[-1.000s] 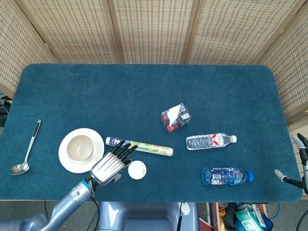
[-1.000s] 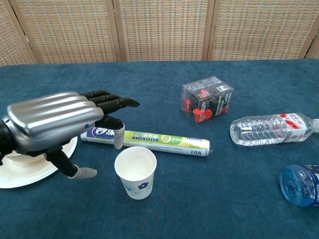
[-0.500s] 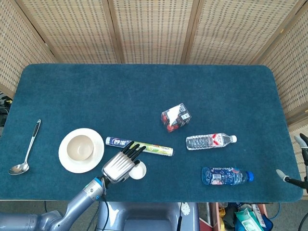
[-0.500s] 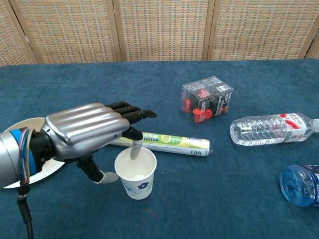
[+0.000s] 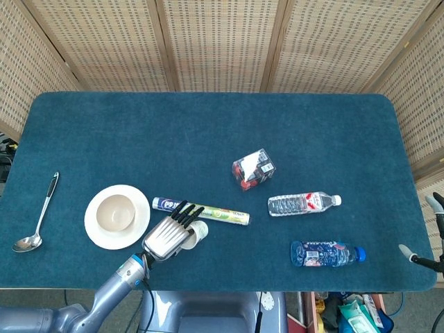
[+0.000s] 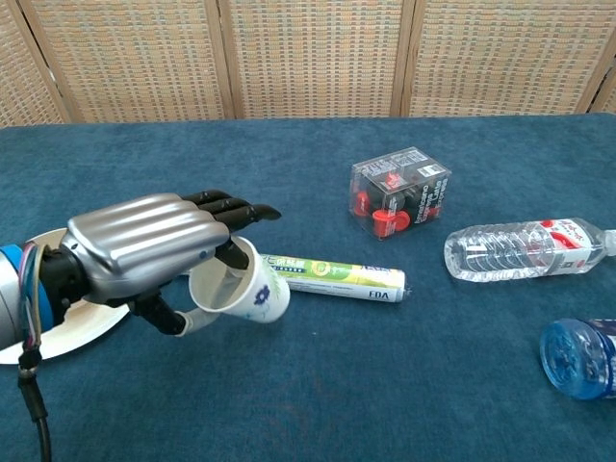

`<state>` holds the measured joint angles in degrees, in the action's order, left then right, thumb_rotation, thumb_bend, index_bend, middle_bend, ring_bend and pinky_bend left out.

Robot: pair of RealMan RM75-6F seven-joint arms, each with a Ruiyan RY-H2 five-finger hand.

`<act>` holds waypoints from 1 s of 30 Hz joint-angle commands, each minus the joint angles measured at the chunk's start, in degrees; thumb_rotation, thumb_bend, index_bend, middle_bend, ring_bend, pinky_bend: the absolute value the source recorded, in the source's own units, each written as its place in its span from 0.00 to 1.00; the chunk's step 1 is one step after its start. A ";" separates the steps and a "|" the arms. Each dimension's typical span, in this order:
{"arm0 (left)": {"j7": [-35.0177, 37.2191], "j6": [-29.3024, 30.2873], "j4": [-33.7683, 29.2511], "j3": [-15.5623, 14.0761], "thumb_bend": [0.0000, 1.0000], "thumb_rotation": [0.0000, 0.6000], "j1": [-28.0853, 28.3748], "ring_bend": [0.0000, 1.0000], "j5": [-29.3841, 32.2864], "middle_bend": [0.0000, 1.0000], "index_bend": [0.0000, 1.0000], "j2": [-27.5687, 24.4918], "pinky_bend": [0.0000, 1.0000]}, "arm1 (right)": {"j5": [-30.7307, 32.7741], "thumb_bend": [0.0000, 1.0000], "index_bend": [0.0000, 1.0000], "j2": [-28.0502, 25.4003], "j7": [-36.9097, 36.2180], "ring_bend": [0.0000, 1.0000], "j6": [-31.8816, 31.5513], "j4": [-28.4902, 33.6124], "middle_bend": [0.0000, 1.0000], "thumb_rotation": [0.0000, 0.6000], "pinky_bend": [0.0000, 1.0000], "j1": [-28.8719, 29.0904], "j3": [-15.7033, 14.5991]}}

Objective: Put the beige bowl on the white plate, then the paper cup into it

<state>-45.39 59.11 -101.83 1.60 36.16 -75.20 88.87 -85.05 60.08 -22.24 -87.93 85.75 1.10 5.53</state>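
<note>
Blue-felt table (image 5: 208,132), wicker screens behind. Beige bowl (image 5: 115,211) already sat on white plate (image 5: 95,229). Our left hand (image 5: 166,237) pinched the tilted paper cup (image 6: 241,289) at plate's 3 o'clock; next we'd judge: carry over bowl, upright, release.

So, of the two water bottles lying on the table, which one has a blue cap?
The blue-tinted bottle nearest the table's front edge; its cap is blue. The clear bottle, behind it and with a red and white label, has a white cap.
</note>
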 commanded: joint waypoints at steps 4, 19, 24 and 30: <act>5.10 1.96 -1.84 1.14 0.49 1.00 -1.02 0.00 -0.15 0.00 0.68 -6.70 0.02 | 0.03 0.14 0.01 0.01 0.22 0.00 0.00 0.12 0.00 1.00 0.00 -0.02 0.01; 14.77 4.44 -6.18 2.67 0.49 1.00 -3.91 0.00 1.26 0.00 0.68 -24.73 0.02 | -0.29 0.14 0.01 0.10 1.34 0.00 -0.03 0.67 0.00 1.00 0.00 0.05 -0.07; 19.60 3.62 -3.18 0.11 0.49 1.00 -6.20 0.00 1.47 0.00 0.68 -25.82 0.02 | -0.42 0.14 0.01 0.15 1.63 0.00 0.03 0.73 0.00 1.00 0.00 0.10 -0.14; 22.61 1.31 -0.33 -1.36 0.49 1.00 -7.00 0.00 2.58 0.00 0.68 -26.62 0.01 | -0.46 0.14 0.01 0.16 2.30 0.00 0.16 1.06 0.00 1.00 0.00 0.18 -0.20</act>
<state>-23.05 60.76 -102.52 0.51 29.40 -72.86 62.53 -85.52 60.24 -19.98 -87.81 86.79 1.26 5.34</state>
